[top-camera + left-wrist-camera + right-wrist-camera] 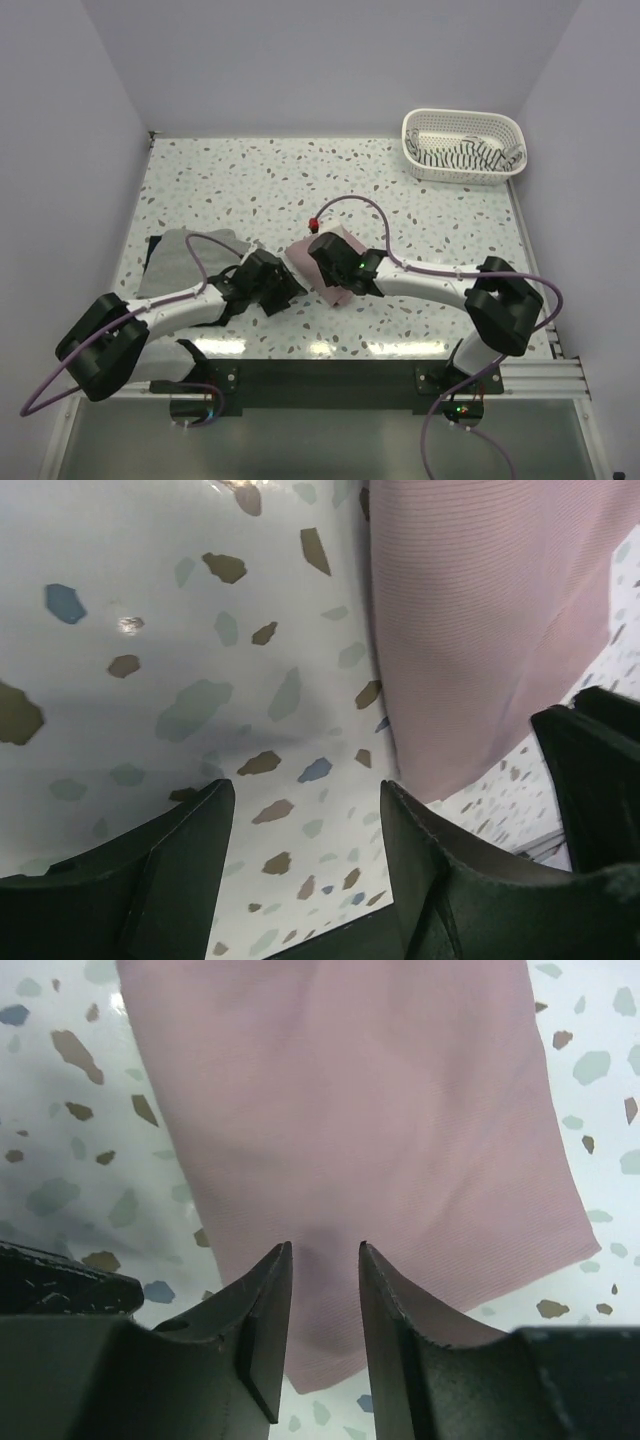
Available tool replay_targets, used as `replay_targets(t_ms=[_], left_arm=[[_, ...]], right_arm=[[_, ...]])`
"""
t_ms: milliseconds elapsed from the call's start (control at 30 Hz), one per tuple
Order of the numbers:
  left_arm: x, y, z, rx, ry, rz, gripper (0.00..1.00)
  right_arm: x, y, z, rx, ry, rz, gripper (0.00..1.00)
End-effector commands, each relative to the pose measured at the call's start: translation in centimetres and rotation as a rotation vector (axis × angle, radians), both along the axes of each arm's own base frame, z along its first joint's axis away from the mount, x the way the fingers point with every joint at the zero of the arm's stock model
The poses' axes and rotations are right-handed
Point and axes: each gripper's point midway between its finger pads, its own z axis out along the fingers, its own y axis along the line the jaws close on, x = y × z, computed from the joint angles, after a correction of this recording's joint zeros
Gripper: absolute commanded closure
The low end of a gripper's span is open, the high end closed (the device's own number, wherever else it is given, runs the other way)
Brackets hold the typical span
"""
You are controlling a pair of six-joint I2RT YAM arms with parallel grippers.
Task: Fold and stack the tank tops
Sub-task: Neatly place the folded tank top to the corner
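We see the pink tank top [360, 1150] lying folded and flat mid-counter [250, 180], between both arms. Right end effector [325, 1260] hovers over its near edge, jaws narrowly parted, empty; left end effector [305, 810] gapes wide beside it, probably ready to re-grip.

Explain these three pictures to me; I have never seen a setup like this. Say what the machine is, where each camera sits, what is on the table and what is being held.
The machine is two robot arms bolted at the table's near edge. The wide picture looks down from above and behind them. The other two come from cameras on each wrist, so the dark prongs at the bottom are that arm's own fingers.

On the speckled table lie a folded pink top in the middle, a grey top over a dark one at the left, and a white basket holding a striped top at the far right.

Nothing is held. The left end effector is open beside the pink top; the right end effector is open over its near edge.
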Motion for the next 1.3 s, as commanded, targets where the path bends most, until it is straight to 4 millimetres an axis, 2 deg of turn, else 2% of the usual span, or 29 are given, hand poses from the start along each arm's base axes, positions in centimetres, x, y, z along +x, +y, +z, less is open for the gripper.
replay_targets(t_ms=[0, 100, 167, 267, 367, 500, 733, 933, 1000, 1100, 1133, 1267], left_arm=[[2.7, -2.5, 2.2, -0.150, -0.080, 0.113, 0.35], [2.9, -3.5, 1.9, -0.172, -0.086, 0.105, 0.34], [3.0, -4.1, 1.6, -0.186, -0.085, 0.100, 0.34], [2.8, -4.1, 0.4, -0.164, -0.062, 0.100, 0.34], [2.9, -3.9, -0.5, -0.147, -0.049, 0.122, 0.34], [3.4, -3.2, -0.9, -0.091, -0.054, 0.143, 0.38], [3.5, -2.2, -2.5, 0.046, -0.033, 0.127, 0.43], [3.5, -1.2, -3.2, 0.156, -0.026, 0.091, 0.53], [4.0, -1.0, -2.8, 0.198, -0.046, 0.066, 0.58], [4.8, -0.6, -2.3, 0.283, -0.079, 0.014, 0.69], [4.8, 0.2, -2.7, 0.339, -0.073, 0.002, 0.76], [5.9, 0.3, -2.0, 0.430, -0.106, -0.082, 0.96]], right_arm=[[-0.3, -1.6, 0.2, -0.004, -0.011, -0.038, 0.64], [-1.2, -1.8, -1.3, 0.007, 0.028, -0.021, 0.67], [-2.0, -2.0, -2.5, 0.002, 0.064, -0.015, 0.73], [-3.3, -2.0, -4.8, 0.010, 0.137, -0.002, 0.79], [-4.3, -1.8, -5.5, 0.054, 0.175, -0.002, 0.82], [-5.2, -1.1, -5.0, 0.128, 0.208, 0.011, 0.84], [-5.5, 0.5, -2.9, 0.217, 0.226, 0.031, 0.84], [-5.7, 1.3, -2.2, 0.263, 0.243, 0.026, 0.84], [-5.6, 1.3, -1.9, 0.271, 0.238, 0.018, 0.83], [-5.4, 1.3, -1.0, 0.280, 0.228, 0.006, 0.80], [-5.2, 1.3, -0.6, 0.279, 0.220, 0.001, 0.78], [-4.5, 1.0, 1.5, 0.266, 0.179, -0.013, 0.73]])
